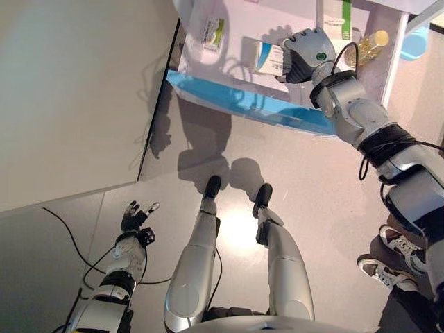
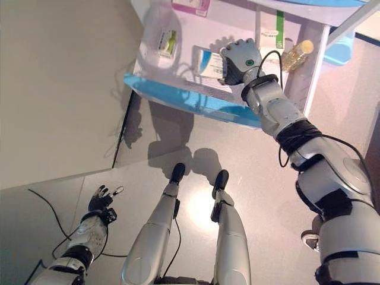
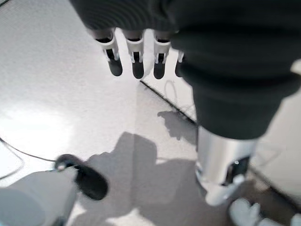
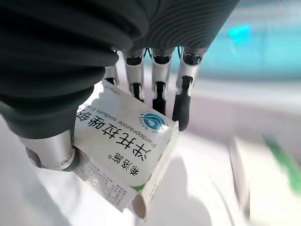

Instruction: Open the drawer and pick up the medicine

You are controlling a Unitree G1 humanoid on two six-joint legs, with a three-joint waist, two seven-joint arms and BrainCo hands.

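Observation:
The drawer stands open, its blue front edge [image 1: 243, 104] towards me and its pale floor [image 2: 178, 65] showing. My right hand [image 1: 309, 55] reaches into it and is shut on a white medicine box [image 1: 267, 59] with a blue mark. In the right wrist view the box [image 4: 127, 150] is pinched between the thumb and the fingers [image 4: 182, 101], clear of the drawer floor. My left hand [image 1: 135, 216] hangs low at my left side, fingers [image 3: 136, 56] relaxed and empty.
A second white box with a green patch [image 1: 213, 33] lies at the drawer's left. A white-and-green box [image 1: 338, 21] and a yellow bottle [image 1: 368, 47] sit at its right. A pink box [image 2: 190, 6] lies at the back. A person's shoes [image 1: 399, 243] stand at my right.

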